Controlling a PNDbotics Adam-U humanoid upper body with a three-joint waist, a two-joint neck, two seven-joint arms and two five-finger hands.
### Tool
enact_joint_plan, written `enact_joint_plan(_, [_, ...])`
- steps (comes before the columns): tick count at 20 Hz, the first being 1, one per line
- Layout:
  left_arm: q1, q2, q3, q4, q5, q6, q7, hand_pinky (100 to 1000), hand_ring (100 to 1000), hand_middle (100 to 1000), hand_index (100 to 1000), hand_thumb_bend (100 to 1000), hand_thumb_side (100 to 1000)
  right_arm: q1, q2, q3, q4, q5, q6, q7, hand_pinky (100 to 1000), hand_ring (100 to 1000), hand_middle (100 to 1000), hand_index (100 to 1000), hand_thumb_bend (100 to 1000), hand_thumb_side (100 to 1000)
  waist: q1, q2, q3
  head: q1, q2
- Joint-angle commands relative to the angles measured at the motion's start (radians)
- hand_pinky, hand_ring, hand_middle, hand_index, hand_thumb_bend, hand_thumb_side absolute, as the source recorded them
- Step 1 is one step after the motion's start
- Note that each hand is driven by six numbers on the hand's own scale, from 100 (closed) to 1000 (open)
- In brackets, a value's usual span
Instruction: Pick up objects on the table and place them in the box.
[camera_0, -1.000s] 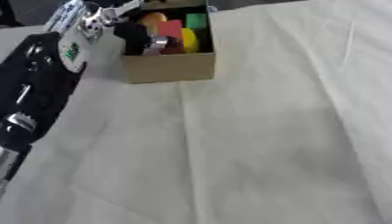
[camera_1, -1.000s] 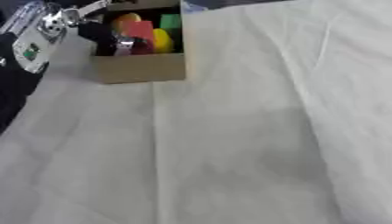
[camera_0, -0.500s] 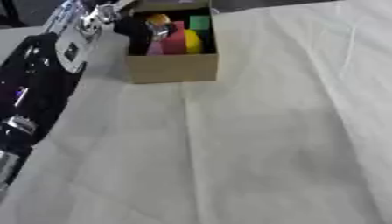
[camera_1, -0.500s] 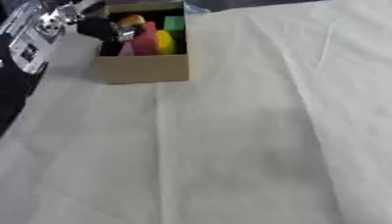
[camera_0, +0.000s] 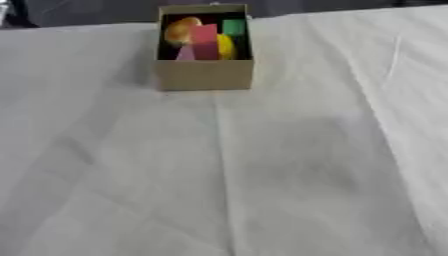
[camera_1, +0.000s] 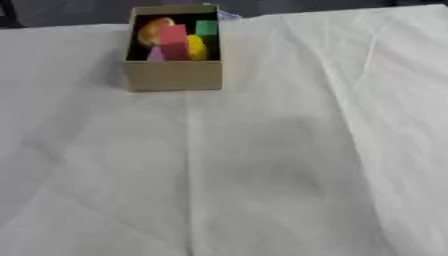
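A second ago the left hand and its black arm reached in beside the box (camera_0: 204, 75), its fingers at the box's left side over the coloured pieces; half a second ago it was there too. Now hand and arm are gone from both views. The whole picture has shifted as well, so the camera has moved: the box now sits squarer and nearer the middle.

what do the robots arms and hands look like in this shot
Neither arm nor hand shows in either eye view at this moment, so nothing of their colour, shape, cables or markings can be told from here. The pictures show only the cardboard box holding coloured pieces, standing on the white cloth that covers the table.
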Motion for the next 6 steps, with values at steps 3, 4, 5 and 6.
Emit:
enact_joint_plan(3, [0.213, 0.02, 0.122, -0.165, 0.147, -0.098, 0.222, 922, 816, 742, 882, 220, 553, -0.012, -0.034, -0.017, -0.02, -0.007, -0.009, -0.002, 739, 657, 620, 751, 100, 666, -0.022, -0.044, 0.017, -0.031, 0.023])
enact_joint_plan(4, [0.26, 0.012, 0.13, -0.167, 0.153, -0.124, 0.246, 927, 819, 746, 898, 177, 564, -0.015, -0.037, -0.017, -0.02, -0.01, -0.011, 0.0, 740, 659, 623, 753, 100, 662, -0.027, -0.05, 0.021, -0.033, 0.027])
enact_joint_plan(5, [0.303, 0.002, 0.137, -0.168, 0.156, -0.145, 0.261, 932, 822, 748, 908, 118, 576, -0.02, -0.039, -0.017, -0.02, -0.012, -0.013, 0.003, 743, 663, 628, 756, 100, 658, -0.031, -0.057, 0.024, -0.034, 0.031])
enact_joint_plan(6, [0.342, -0.012, 0.143, -0.168, 0.16, -0.162, 0.274, 936, 824, 750, 909, 107, 574, -0.026, -0.041, -0.016, -0.02, -0.014, -0.015, 0.007, 745, 666, 634, 758, 100, 655, -0.035, -0.063, 0.028, -0.035, 0.034])
